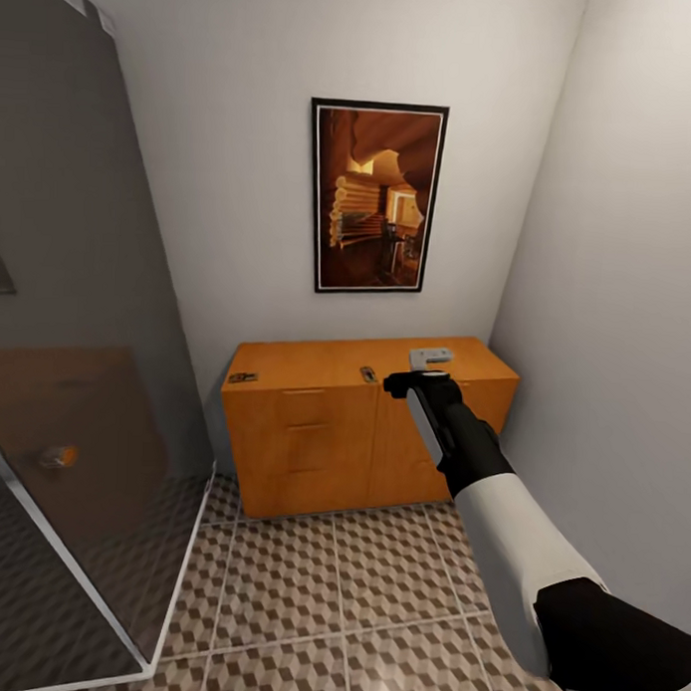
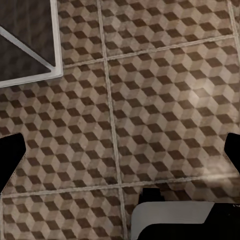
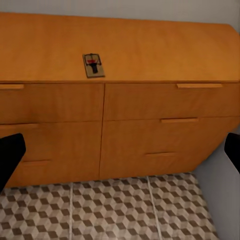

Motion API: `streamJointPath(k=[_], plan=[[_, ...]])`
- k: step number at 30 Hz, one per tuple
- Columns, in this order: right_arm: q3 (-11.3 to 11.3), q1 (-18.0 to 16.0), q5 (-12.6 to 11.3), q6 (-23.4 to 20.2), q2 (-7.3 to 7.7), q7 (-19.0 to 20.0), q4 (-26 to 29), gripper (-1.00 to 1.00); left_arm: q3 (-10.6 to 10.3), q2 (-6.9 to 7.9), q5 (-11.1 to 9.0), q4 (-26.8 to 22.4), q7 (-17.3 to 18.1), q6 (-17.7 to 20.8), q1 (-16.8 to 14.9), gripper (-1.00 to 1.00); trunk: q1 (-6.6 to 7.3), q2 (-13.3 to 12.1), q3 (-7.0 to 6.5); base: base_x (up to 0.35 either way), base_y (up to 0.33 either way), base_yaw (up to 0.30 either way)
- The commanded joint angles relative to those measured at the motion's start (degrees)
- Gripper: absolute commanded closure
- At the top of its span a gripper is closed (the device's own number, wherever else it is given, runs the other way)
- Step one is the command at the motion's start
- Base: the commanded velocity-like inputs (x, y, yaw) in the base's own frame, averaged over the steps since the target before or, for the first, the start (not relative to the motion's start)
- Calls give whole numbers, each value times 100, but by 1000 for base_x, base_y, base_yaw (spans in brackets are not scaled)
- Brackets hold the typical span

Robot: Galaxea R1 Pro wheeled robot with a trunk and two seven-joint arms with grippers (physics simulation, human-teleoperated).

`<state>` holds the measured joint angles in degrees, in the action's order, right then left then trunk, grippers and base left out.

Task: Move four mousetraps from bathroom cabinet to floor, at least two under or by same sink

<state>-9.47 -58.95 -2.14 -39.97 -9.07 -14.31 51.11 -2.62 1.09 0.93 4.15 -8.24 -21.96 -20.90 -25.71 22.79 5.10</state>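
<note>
The robot is at the step of reaching for a trap, and none is picked up yet. The wide orange-brown wooden cabinet [image 1: 313,424] stands against the back wall under a dark framed picture [image 1: 377,195]. On its smooth top lie small flat brown wooden mousetraps: 1 near the front left corner [image 1: 243,378], 1 near the middle of the front edge [image 1: 368,373], which the right wrist view shows close up [image 3: 93,65] with its dark wire and red spot. The right end of the top is bare.

The right hand [image 1: 416,380] is stretched out forward in front of the cabinet's top edge, near the middle trap. Its fingers stand wide apart and grasp nothing. Next, I think, it must go up over the top and come down on that trap.

The left hand [image 2: 120,155] points down at the brown and beige cube-pattern tile floor [image 2: 165,100], fingers spread and released.
</note>
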Motion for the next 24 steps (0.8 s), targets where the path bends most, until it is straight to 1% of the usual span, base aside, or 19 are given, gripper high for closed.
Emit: streamJointPath(k=[1, 7, 16, 24], plan=[[-16, -5, -23, -27, -3, -37, -10, -100, -28, 1, 12, 25, -29, -38, -8, -100, -7, 12, 13, 338, 0, 0], [-12, -3, -23, -20, -14, -31, -149, -100, -28, 5, 12, 25, -29, -37, -3, -100, -7, 12, 13, 338, 0, 0], [-19, -3, -26, -19, -23, -28, -207, -100, -28, 5, 12, 24, -29, -37, -2, -100, -7, 12, 13, 338, 6, 0], [-17, -3, -29, -16, -28, -28, -307, -100, -28, 6, 12, 25, -29, -37, -2, -100, -7, 12, 13, 325, 87, 0]])
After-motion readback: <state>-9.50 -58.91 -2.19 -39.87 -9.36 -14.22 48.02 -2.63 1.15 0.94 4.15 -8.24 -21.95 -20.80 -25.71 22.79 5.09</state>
